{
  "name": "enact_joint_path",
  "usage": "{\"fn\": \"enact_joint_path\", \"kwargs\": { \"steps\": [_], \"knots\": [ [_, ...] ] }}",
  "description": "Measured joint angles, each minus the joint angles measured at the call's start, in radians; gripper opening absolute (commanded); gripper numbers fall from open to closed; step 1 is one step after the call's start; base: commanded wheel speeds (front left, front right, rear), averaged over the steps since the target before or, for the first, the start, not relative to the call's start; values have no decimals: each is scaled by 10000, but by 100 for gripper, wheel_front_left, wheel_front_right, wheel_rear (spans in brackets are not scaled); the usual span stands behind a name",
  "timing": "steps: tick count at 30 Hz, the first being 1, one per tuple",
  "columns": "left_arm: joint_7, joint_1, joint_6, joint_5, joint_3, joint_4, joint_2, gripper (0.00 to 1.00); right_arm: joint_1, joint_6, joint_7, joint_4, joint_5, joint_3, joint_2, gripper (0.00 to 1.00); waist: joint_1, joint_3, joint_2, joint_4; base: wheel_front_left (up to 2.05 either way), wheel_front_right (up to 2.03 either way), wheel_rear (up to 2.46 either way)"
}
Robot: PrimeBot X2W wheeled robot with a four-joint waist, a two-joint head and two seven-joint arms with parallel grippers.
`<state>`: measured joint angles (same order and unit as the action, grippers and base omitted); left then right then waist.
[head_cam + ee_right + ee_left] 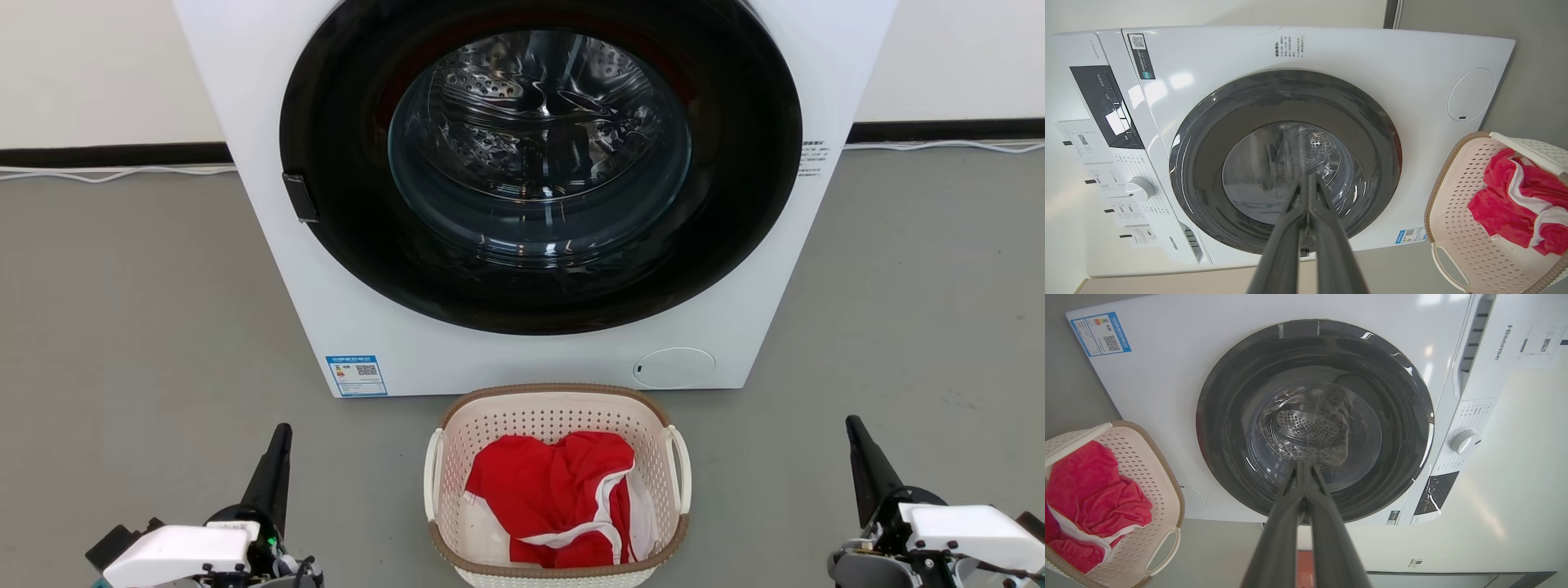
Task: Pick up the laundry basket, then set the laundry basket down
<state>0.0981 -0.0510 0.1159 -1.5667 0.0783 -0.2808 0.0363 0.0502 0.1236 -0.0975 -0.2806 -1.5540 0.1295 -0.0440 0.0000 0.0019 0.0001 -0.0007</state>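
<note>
The laundry basket [555, 412], cream-white and perforated with a brown rim, stands on the grey floor just in front of the washing machine, holding a red and white garment [555, 498]. Its white handles sit on its left and right sides. My left gripper [282, 433] is shut and empty, well to the basket's left. On the far right my right gripper [853, 426] is also shut and empty. Both point toward the machine. The basket [1155, 473] lies at the left edge of the left wrist view left of the left gripper [1304, 462]. In the right wrist view the basket [1453, 228] sits right of the right gripper [1308, 176].
A white front-loading washing machine [326, 310] with a closed dark round door [539, 163] stands directly behind the basket. Grey floor [147, 327] spreads to both sides. A white cable [114, 173] runs along the wall base behind.
</note>
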Motion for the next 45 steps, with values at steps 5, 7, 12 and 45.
{"fn": "enact_joint_path", "kwargs": {
  "steps": [5, 7, 12, 45],
  "knots": [
    [88, -10, 79, -374, 40, 54, 0, 0, 149, 0, -50, 48, -485, 21, 0, 0, 0, 12, 0, 7, 0, 0, 0],
    [88, -11, 79, -376, 44, 59, 0, 0, 163, 0, -50, 52, -485, 21, -2, 0, 0, 12, 0, 7, 0, 0, 0],
    [88, -11, 79, -376, 46, 61, 2, 0, 163, 0, -50, 52, -485, 23, -2, 0, 0, 12, 0, 7, 0, 0, 0],
    [88, -11, 81, -376, 46, 65, 2, 0, 163, 0, -50, 52, -485, 25, -2, 0, 0, 12, 0, 7, 0, 0, 0]
  ]
}}
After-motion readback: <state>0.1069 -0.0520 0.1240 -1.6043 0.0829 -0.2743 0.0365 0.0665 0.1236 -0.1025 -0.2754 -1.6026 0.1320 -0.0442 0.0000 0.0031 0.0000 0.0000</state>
